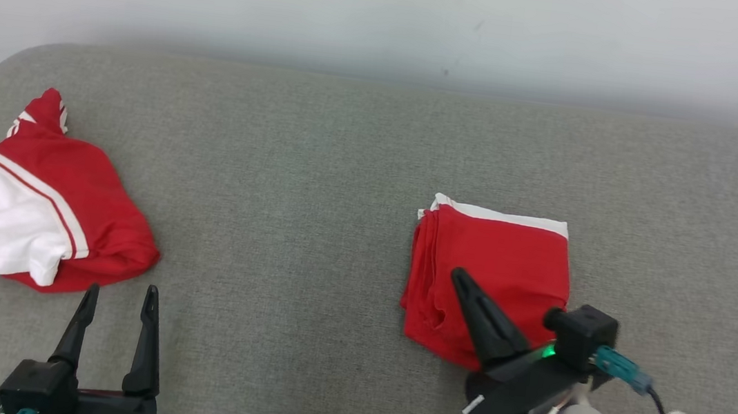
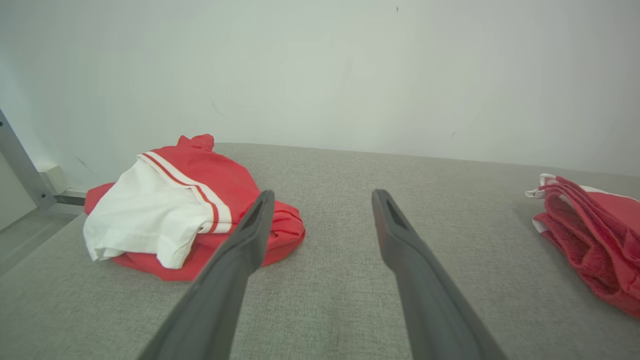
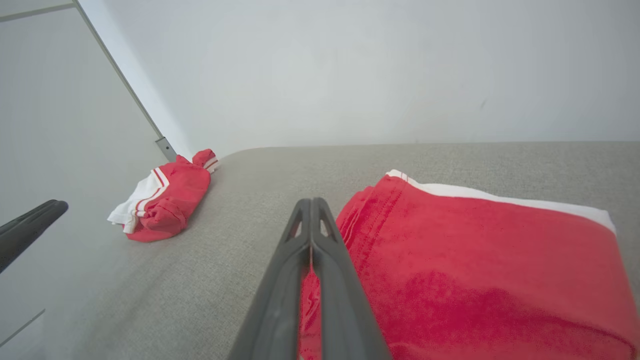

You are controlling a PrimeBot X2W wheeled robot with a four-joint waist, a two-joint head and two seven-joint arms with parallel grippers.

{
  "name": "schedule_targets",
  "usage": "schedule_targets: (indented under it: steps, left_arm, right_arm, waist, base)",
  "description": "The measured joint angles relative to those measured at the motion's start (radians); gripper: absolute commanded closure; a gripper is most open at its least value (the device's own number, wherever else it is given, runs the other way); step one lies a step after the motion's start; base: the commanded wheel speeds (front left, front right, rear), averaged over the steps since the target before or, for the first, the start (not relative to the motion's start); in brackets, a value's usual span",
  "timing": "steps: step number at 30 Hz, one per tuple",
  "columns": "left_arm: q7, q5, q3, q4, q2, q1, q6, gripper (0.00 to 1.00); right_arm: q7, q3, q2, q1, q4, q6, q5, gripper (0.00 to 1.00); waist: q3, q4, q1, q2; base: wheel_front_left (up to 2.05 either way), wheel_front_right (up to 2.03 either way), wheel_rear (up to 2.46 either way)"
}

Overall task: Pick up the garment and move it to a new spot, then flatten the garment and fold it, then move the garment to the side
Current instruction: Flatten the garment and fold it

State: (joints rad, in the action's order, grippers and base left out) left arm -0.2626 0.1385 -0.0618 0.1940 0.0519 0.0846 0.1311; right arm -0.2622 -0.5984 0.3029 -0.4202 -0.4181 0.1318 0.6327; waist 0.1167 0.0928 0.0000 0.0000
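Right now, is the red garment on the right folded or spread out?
Folded. The right red garment lies as a compact rectangle, with stacked layer edges showing along its left side.

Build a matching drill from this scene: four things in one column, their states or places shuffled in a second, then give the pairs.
Column one:
1. folded garment
2. crumpled garment
3. left gripper
4. right gripper

Column two:
A. fingers spread wide apart
B. bunched heap, red and white, at the robot's left
C. fingers pressed together
D. neat red rectangle with a white edge, at the robot's right

Pairs: 1-D, 2-B, 3-A, 4-C.
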Motion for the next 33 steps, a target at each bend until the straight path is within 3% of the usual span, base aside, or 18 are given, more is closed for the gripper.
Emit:
schedule_targets:
  steps: [9,18,27,28,29,33]
  left_arm:
    - [0.0,-0.003,-0.024,-0.015,0.003,-0.024,0.0,0.0]
    - [0.0,-0.015,-0.032,-0.024,0.003,-0.043,0.0,0.0]
    - [0.0,-0.016,-0.054,-0.043,0.003,-0.076,0.0,0.0]
    - [0.0,-0.016,-0.054,-0.045,0.003,-0.082,0.0,0.0]
    - [0.0,-0.016,-0.056,-0.046,0.003,-0.087,0.0,0.0]
    - [0.0,-0.019,-0.054,-0.053,0.003,-0.104,0.0,0.0]
  right_arm:
    - [-0.002,0.224,0.002,0.111,0.135,0.0,-0.126,1.0]
    - [-0.002,0.366,-0.016,0.222,0.183,0.0,-0.223,1.0]
    - [-0.002,0.485,-0.074,0.353,0.225,0.0,-0.27,1.0]
    - [-0.002,0.496,-0.079,0.359,0.227,0.0,-0.274,0.59]
    - [-0.002,0.501,-0.085,0.362,0.23,0.0,-0.276,0.01]
    - [-0.002,0.525,-0.101,0.369,0.236,0.0,-0.288,0.0]
  waist:
    - [-0.018,-0.057,0.0,0.0]
    - [-0.037,-0.123,-0.0001,0.0]
    - [-0.057,-0.162,0.0,0.0]
    - [-0.059,-0.165,0.0,0.0]
    - [-0.061,-0.168,-0.0001,0.0]
    - [-0.068,-0.177,-0.0001,0.0]
  base:
    - [0.0,0.0,0.0]
    - [0.0,0.0,0.0]
    - [0.0,0.0,0.0]
    - [0.0,0.0,0.0]
    - [0.0,0.0,0.0]
    - [0.0,0.0,0.0]
